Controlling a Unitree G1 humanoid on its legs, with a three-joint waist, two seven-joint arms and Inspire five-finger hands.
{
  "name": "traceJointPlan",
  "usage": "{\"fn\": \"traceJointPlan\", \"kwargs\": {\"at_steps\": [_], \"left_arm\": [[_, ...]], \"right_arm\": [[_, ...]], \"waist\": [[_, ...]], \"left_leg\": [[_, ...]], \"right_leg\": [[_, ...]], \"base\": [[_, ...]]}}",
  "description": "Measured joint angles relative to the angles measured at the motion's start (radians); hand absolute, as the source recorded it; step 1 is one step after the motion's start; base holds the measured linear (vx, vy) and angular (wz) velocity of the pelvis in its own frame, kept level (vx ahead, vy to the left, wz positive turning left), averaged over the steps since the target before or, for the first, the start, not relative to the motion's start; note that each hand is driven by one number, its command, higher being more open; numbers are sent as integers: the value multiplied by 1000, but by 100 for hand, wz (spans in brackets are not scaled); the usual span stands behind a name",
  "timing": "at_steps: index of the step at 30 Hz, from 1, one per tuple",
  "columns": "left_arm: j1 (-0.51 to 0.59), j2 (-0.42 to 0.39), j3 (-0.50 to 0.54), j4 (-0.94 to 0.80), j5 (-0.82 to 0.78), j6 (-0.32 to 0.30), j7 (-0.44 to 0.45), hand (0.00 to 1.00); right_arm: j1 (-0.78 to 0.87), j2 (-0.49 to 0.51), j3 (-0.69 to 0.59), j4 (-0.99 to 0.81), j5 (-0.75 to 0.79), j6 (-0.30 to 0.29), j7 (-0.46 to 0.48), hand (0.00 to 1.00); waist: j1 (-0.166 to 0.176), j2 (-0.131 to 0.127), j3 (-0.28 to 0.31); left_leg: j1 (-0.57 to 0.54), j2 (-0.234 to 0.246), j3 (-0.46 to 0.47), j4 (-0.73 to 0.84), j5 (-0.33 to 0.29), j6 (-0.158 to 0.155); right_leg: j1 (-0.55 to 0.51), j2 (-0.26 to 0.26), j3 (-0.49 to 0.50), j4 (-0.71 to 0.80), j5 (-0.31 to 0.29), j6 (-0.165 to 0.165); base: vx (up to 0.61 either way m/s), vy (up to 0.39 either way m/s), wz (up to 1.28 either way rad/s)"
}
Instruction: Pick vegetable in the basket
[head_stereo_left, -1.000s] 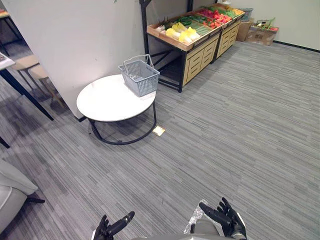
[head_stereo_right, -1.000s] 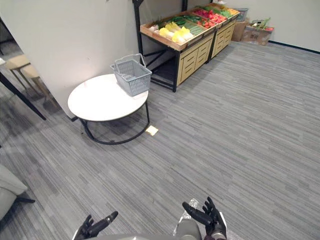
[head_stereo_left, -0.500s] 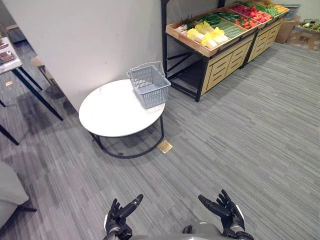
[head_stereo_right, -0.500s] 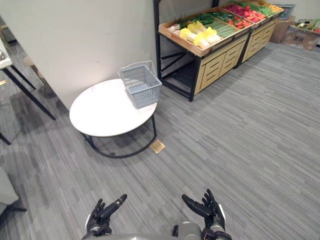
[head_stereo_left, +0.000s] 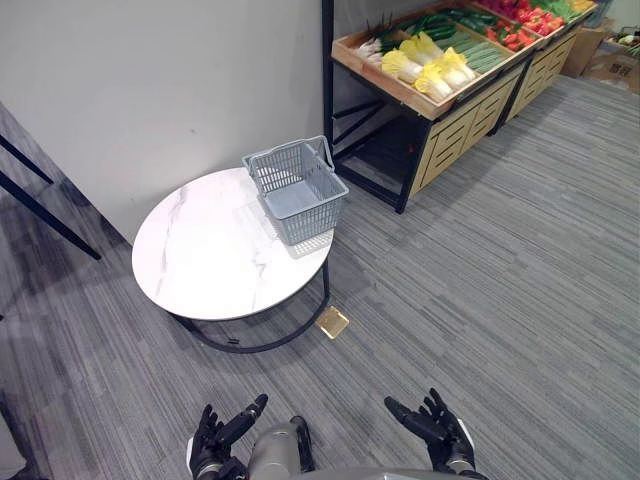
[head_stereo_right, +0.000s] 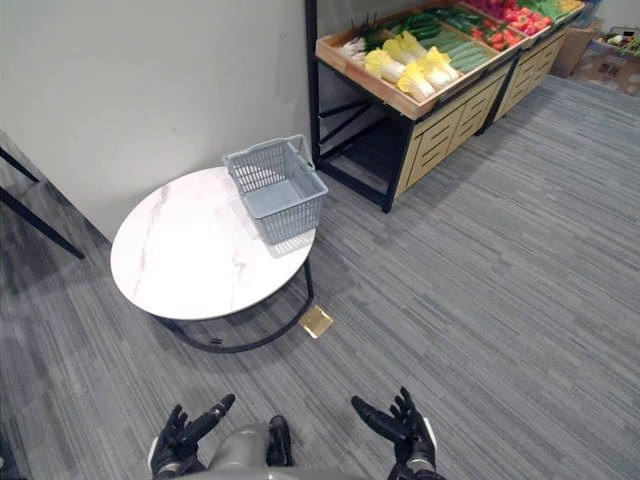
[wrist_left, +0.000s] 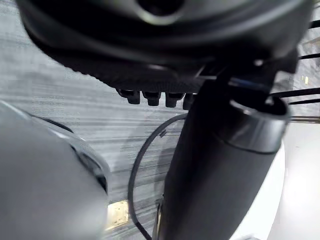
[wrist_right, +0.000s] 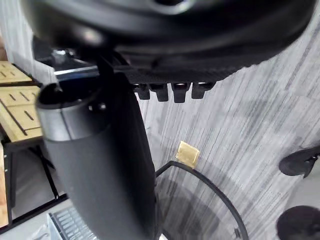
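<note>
Left hand: the dark left hand hangs low at the near edge of the left eye view, fingers released and spread, grasping nothing.
Right hand: the dark right hand mirrors it, palm inward, fingers relaxed and empty. Judging by this, both are kept free for a pick not yet begun.
Floor: grey striped carpet floor lies between the hands and everything else, with a small brass-coloured square plate set in it just beside the desk's frame.
Desk: a round white marble-look desk on a black ring frame stands ahead and to the left, well apart from the hands.
Basket: a grey plastic mesh basket sits upright on the desk's far right edge, handle raised. No produce shows inside it, and it is likely parked on the side nearest the stand to receive the load.
Stand: a pale wooden produce stand with drawers runs along the wall beyond the desk.
Vegetables: yellow-white cabbages lie at its near end, dark green vegetables behind them, red ones farther along.
Stage: the task's vegetables are all on the stand, so walking closer appears to come first.
</note>
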Motion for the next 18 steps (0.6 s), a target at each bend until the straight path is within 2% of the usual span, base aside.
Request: {"fn": "traceJointPlan", "kwargs": {"at_steps": [1,2,3,4,6,7,8,9,10,11,12,13,15,17,18], "left_arm": [[9,4,-18,10,3,-3,0,100],[4,26,-44,47,2,-4,0,100],[2,41,-47,61,3,-4,-1,100],[-1,46,-52,74,5,-4,-1,100],[-2,57,-90,85,6,-4,7,100],[-3,59,-94,89,6,-3,6,100],[-9,65,-98,108,7,0,6,100],[-16,67,-102,131,12,1,8,100],[-18,66,-105,138,16,0,9,100],[-26,67,-108,153,22,0,10,100],[-29,61,-102,153,23,0,14,100],[-31,55,-88,153,23,0,17,100],[-33,26,-56,153,22,0,24,100],[-28,14,-32,153,21,0,28,100],[-29,13,-27,153,22,0,28,100]], "right_arm": [[-2,-17,-8,14,0,-5,0,100],[-26,-14,-17,40,0,-3,-3,100],[-34,-15,-16,38,-2,-7,-2,100],[-40,-14,-17,41,-1,-8,-3,100],[-38,-13,-16,67,-2,-8,-2,100],[-38,-11,-15,75,-5,-8,-1,100],[-35,-11,-15,84,-15,-7,-1,100],[-24,-13,-19,80,-6,-6,-1,100],[-25,-19,-17,79,-6,-11,-3,100],[-27,-27,-16,79,-7,-16,-4,100],[-27,-29,-17,78,-7,-16,-5,100],[-27,-28,-21,75,-6,-17,-5,100],[-21,-27,-41,51,3,-22,-7,100],[-15,-23,-39,37,12,-41,-6,100],[-13,-22,-36,37,13,-48,-6,100]], "waist": [[-2,15,-18],[-14,-11,-33],[-22,-14,-34],[-29,-16,-34],[-44,-14,-33],[-44,-16,-30],[-52,-21,-25],[-58,-17,-19],[-66,-14,-17],[-79,-11,-16],[-77,-9,-15],[-76,-6,-13],[-76,15,1],[-75,23,3],[-74,21,3]], "left_leg": [[23,-15,-13,-102,74,36],[53,-49,15,-115,54,47],[82,-66,20,-124,38,57],[118,-85,21,-145,26,63],[232,-125,14,-221,-13,70],[262,-137,11,-238,-20,70],[336,-160,4,-282,-24,70],[404,-170,-6,-321,-24,69],[427,-171,-15,-336,-24,69],[467,-171,-36,-366,-24,69],[501,-166,-48,-397,-27,63],[514,-160,-53,-406,-31,57],[550,-114,-87,-403,-66,33],[559,-65,-127,-368,-117,-4],[557,-56,-139,-356,-133,-17]], "right_leg": [[-9,8,14,36,-2,5],[-40,-28,40,125,12,16],[-74,-39,59,214,44,37],[-110,-46,76,321,97,56],[-225,-51,110,630,308,176],[-267,-53,109,725,316,192],[-341,-66,75,884,273,154],[-396,-68,27,954,204,130],[-421,-70,-3,954,166,112],[-470,-73,-58,909,98,78],[-524,-78,-94,821,53,65],[-547,-78,-108,764,47,62],[-565,-68,-167,504,52,55],[-559,-31,-152,208,120,61],[-555,-23,-130,137,146,63]], "base": [[280,236,-5],[358,255,-9],[341,203,1],[400,238,7],[395,220,9],[440,187,9],[420,136,16],[352,104,23],[314,48,38],[294,5,41],[350,-9,38],[287,-65,31],[283,-109,37],[252,-158,46],[319,-252,57]]}}
